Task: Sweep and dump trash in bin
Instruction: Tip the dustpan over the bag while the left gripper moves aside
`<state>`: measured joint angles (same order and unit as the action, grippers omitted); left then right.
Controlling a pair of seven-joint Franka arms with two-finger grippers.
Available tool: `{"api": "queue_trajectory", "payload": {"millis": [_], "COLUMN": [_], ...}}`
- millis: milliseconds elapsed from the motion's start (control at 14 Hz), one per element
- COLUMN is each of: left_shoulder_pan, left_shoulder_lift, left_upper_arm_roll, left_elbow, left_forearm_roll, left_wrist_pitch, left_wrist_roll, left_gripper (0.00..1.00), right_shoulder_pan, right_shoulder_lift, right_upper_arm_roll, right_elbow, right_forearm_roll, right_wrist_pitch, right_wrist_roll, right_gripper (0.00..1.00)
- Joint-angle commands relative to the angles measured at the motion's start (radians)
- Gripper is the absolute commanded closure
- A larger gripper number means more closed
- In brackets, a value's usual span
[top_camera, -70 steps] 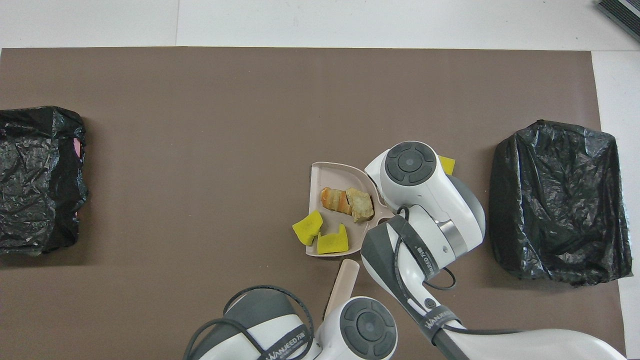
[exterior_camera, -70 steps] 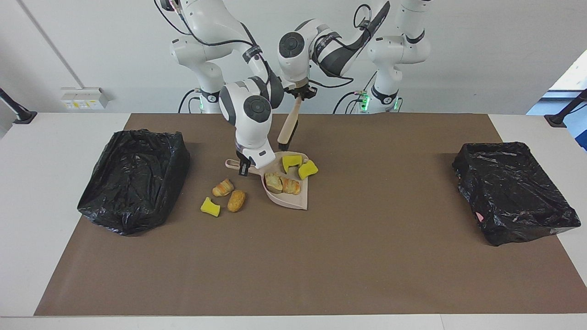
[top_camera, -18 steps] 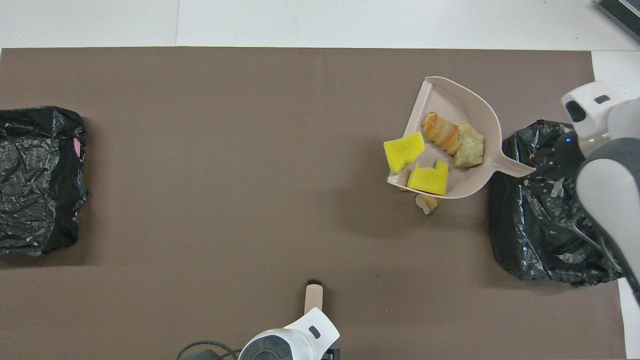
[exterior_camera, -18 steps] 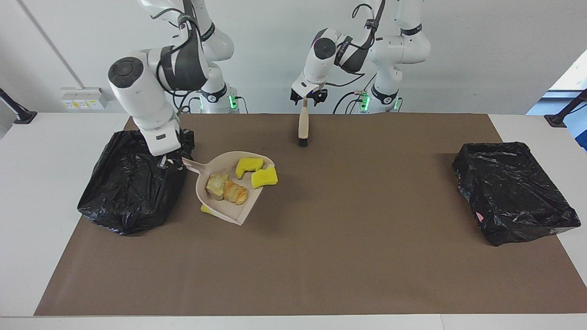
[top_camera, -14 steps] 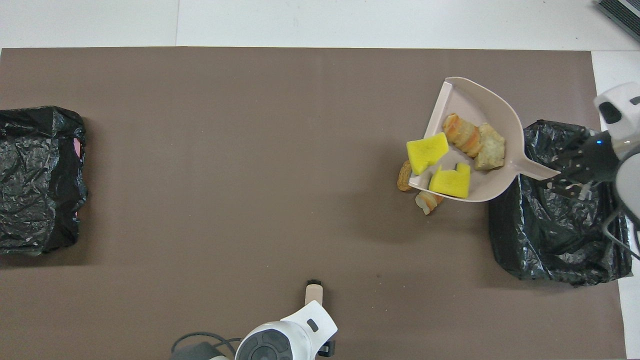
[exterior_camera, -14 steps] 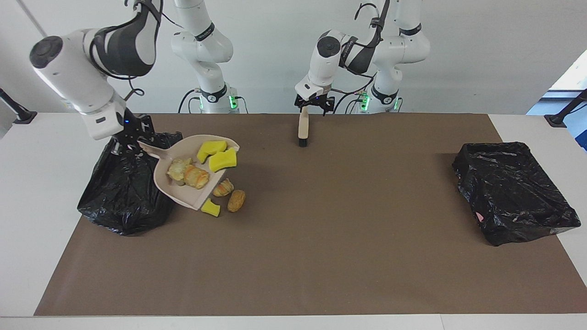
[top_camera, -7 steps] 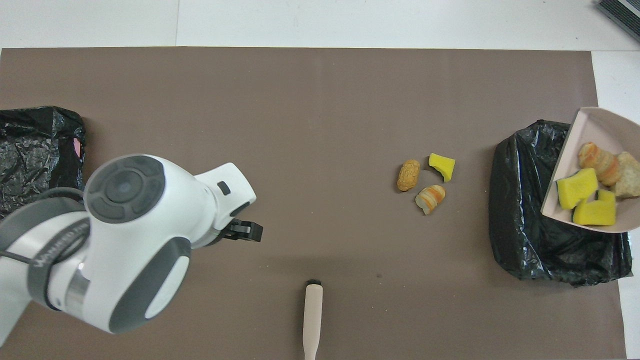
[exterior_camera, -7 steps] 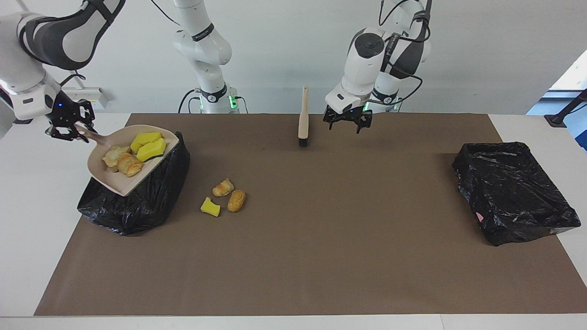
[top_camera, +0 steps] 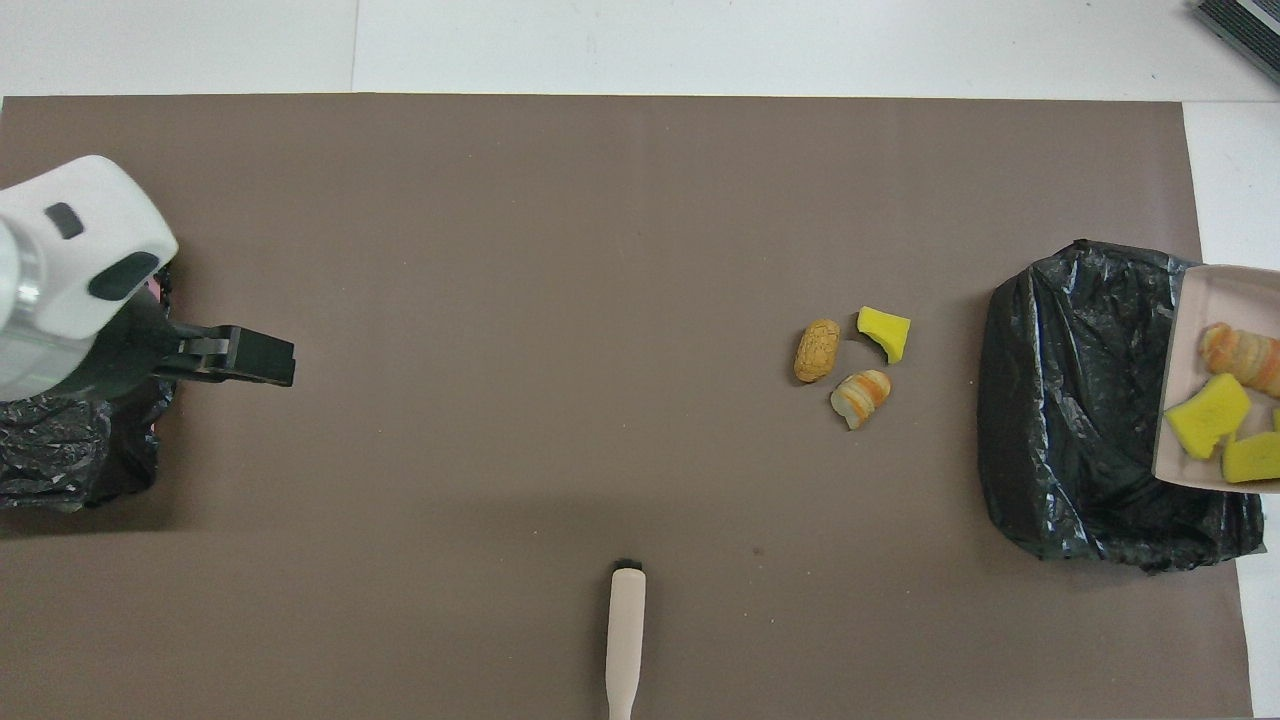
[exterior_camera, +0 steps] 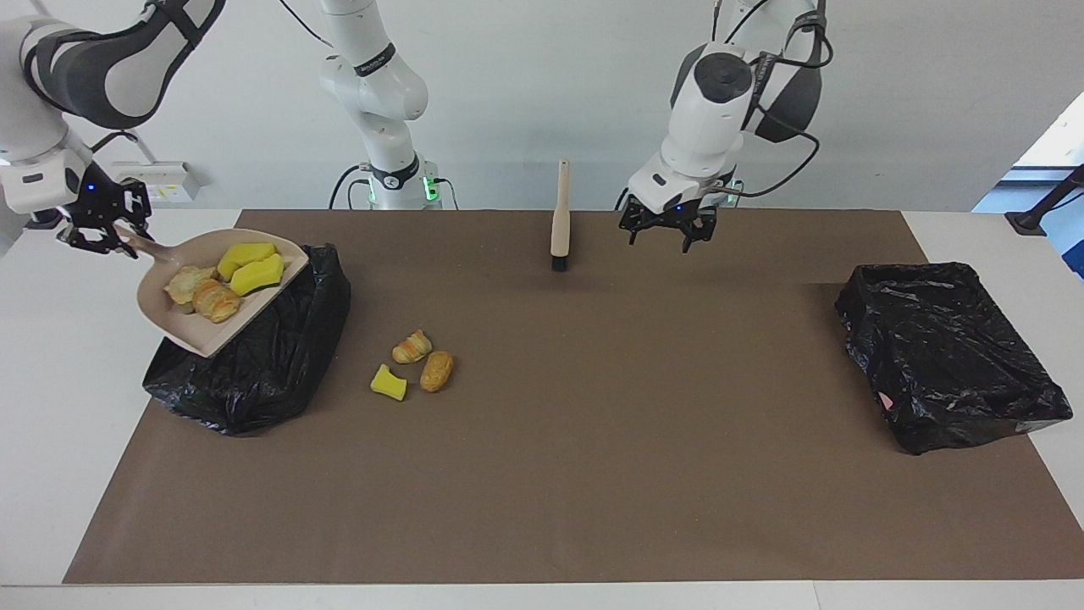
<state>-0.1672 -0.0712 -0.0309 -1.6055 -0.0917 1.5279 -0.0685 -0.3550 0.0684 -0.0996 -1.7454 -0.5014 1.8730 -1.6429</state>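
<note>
My right gripper (exterior_camera: 108, 237) is shut on the handle of the beige dustpan (exterior_camera: 182, 326), holding it in the air over the black bin (exterior_camera: 254, 364) at the right arm's end of the table. In the pan lie yellow sponge chunks (exterior_camera: 250, 258) and croissant pieces (exterior_camera: 203, 295) of trash. Three more bits of trash (exterior_camera: 412, 346) lie on the brown mat beside that bin, also seen in the overhead view as trash (top_camera: 860, 395). The dustpan (top_camera: 1195, 360) shows at the overhead view's edge. My left gripper (exterior_camera: 669, 241) hangs open and empty over the mat toward its own end of the table.
The beige brush (top_camera: 625, 630) stands free with its black bristles on the mat, near the robots' end. A second black-lined bin (exterior_camera: 948, 352) sits at the left arm's end. The brown mat (exterior_camera: 593, 440) covers most of the white table.
The right arm swung the loaded dustpan from above the mat to above the bin, uncovering three bits on the mat. The left gripper let go of the brush and moved toward its own end.
</note>
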Motion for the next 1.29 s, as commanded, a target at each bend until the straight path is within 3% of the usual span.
{"api": "queue_trajectory", "payload": {"millis": [0,358,788,1217], "left_shoulder_pan": [-0.023,-0.006,0.032,0.055], "left_shoulder_lift": [0.025,0.033,0.042,0.022], "left_upper_arm_roll": [0.064,0.108,0.083,0.042], "left_elbow": [0.113,0.148,0.167,0.153], "left_forearm_roll": [0.021,0.081,0.064,0.062], "left_wrist_pitch": [-0.081,-0.137,-0.129,-0.121], "left_wrist_roll": [0.094,0.202,0.202,0.197], "left_gripper": [0.0,0.0,0.0,0.0], "right_shoulder_pan": [0.065,0.126,0.201,0.188], "right_shoulder_lift": [-0.013,-0.002,0.001,-0.028], "right_upper_arm_roll": [0.006,0.006,0.006,-0.005], "right_elbow": [-0.038,-0.068,-0.052,-0.004], "right_forearm_roll": [-0.153,-0.334,-0.434,-0.447], "right_wrist_pitch": [0.02,0.04,0.023,0.014], "right_wrist_roll": [0.084,0.164,0.193,0.088], "right_gripper": [1.0,1.0,1.0,1.0]}}
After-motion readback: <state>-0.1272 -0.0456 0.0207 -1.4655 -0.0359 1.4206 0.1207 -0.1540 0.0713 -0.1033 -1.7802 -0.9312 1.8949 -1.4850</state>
